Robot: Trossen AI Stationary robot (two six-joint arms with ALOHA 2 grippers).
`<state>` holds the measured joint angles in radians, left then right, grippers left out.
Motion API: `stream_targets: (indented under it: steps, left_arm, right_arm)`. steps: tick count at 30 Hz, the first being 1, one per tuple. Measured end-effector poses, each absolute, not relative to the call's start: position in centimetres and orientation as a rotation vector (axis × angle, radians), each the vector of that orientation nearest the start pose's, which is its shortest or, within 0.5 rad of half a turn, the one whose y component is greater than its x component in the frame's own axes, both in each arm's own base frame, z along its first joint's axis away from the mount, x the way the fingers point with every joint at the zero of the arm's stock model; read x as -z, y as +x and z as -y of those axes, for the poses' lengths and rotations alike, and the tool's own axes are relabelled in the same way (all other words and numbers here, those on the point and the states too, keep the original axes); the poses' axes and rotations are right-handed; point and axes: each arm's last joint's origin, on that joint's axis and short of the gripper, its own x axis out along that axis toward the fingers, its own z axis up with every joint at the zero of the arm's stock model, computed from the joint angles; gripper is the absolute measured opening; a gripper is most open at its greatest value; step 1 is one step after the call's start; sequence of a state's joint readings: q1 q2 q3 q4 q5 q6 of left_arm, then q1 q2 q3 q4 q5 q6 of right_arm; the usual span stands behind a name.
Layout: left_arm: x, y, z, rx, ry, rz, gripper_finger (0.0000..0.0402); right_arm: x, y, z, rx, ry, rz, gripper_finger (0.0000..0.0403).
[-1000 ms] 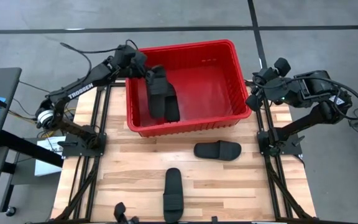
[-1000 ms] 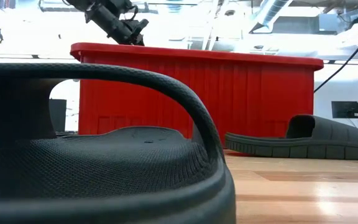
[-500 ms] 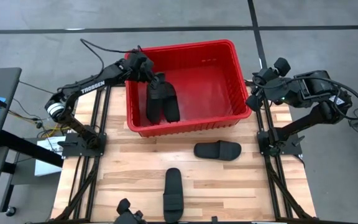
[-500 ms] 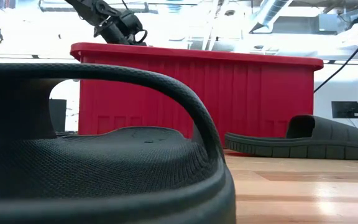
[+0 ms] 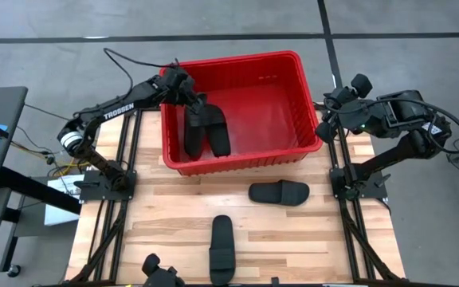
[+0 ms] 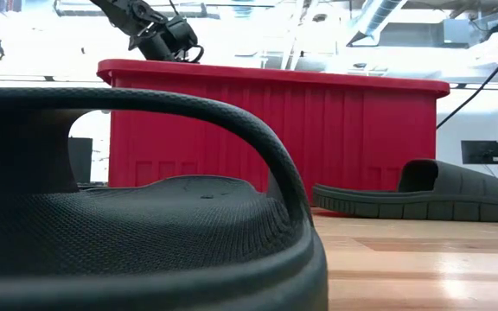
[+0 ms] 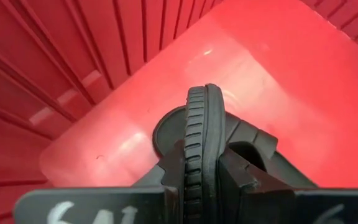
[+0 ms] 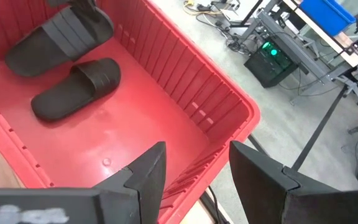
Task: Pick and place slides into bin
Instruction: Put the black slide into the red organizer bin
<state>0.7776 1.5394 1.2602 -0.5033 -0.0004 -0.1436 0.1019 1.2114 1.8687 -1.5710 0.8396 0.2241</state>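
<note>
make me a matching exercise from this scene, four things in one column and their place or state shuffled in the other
Things:
1. left claw
2. right claw
3. slide lying crosswise
4. bin

Places or states:
A. open, beside the bin's right wall
B. on the table just in front of the bin
C. red, at the table's far end
D. shut on a slide, inside the bin

Pairs: 1-D, 2-A, 3-B, 4-C
</note>
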Motion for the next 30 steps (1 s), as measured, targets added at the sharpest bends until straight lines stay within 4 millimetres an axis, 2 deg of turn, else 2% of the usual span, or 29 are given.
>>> stream_targets:
  steps: [11,19,30]
  left_arm:
    - [-28.84,23.6,-23.23,-0.796,-0.448,-0.704,0.0032]
    - [-28.73,23.49,-23.18,-0.807,-0.452,-0.719,0.0089]
    - [-28.49,23.27,-22.97,-0.806,-0.444,-0.77,0.0099]
  right_arm:
    - [-47.89,13.91,0.74,0.763,-0.235,-0.752,0.0169]
    - [-47.89,13.91,0.75,0.763,-0.235,-0.752,0.0169]
    - [-47.89,13.91,0.75,0.762,-0.238,-0.753,0.0169]
